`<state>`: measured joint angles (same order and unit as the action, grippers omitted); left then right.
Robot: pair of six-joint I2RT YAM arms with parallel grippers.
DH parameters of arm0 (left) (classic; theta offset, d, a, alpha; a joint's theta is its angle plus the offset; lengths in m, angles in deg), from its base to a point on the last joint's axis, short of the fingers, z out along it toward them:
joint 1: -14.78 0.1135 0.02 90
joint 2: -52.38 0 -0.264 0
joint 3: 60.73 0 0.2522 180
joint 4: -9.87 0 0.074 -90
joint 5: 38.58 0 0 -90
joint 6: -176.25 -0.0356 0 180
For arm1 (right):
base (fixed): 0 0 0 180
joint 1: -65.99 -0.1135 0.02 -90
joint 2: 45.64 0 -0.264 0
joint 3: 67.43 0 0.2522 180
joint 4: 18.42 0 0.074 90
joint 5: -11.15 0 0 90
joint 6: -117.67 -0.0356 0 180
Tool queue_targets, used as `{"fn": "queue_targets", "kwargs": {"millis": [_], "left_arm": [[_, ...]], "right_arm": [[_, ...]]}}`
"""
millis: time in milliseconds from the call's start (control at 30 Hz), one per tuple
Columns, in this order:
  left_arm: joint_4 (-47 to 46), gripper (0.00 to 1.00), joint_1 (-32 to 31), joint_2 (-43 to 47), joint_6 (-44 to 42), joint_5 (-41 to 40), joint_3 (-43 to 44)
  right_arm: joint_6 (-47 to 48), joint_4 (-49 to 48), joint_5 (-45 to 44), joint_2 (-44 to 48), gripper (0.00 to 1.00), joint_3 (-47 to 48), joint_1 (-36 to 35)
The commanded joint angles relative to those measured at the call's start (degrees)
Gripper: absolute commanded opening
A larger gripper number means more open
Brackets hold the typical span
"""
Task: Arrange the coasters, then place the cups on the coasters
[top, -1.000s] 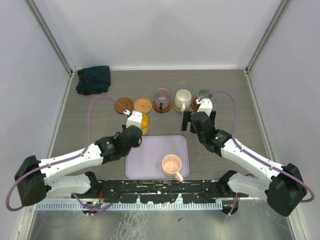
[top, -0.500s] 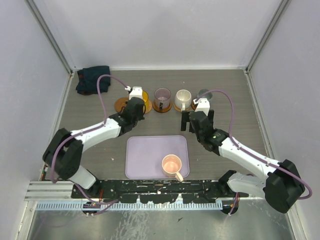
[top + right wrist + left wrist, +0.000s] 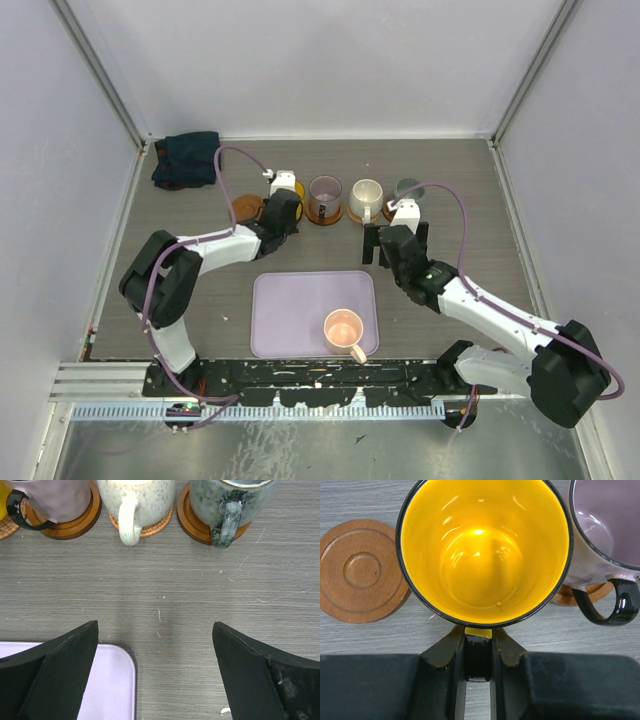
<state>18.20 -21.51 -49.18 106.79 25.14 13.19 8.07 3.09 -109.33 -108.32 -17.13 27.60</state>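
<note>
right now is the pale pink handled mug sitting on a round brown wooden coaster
No, the pale pink handled mug stands directly on the lavender rectangular tray.

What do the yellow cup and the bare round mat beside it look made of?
The yellow cup is probably glazed ceramic or enamel: its inside is glossy with bright reflections, and the rim is black. The bare coaster seems to be turned wood, possibly a moulded imitation: it is matte brown with concentric raised rings.
</note>
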Motion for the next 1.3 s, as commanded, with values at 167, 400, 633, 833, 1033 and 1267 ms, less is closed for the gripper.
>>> {"fn": "queue_targets", "kwargs": {"millis": [167,400,633,833,1033,1267], "left_arm": [[-9.64,0.0,1.34,-0.25,0.53,-3.28,4.44],[-9.71,0.0,1.97,-0.57,1.03,-3.64,4.26],[-9.07,0.0,2.19,-1.23,1.68,-3.51,4.05],[-9.07,0.0,2.33,-1.81,1.88,-3.51,4.0],[-8.98,0.0,2.28,-2.09,1.83,-3.69,4.0],[-8.98,0.0,2.3,-2.45,2.15,-3.64,3.75]], "right_arm": [[0.35,-2.84,0.07,1.25,1.0,-0.15,0.26],[0.3,-3.05,0.81,0.55,1.0,0.02,0.26],[0.2,-3.13,1.1,0.12,1.0,0.16,0.26],[0.13,-3.28,1.25,-0.4,1.0,0.23,0.26],[0.22,-3.38,1.42,-0.63,1.0,0.27,0.32],[0.26,-3.39,1.42,-0.61,1.0,0.38,0.25]]}}
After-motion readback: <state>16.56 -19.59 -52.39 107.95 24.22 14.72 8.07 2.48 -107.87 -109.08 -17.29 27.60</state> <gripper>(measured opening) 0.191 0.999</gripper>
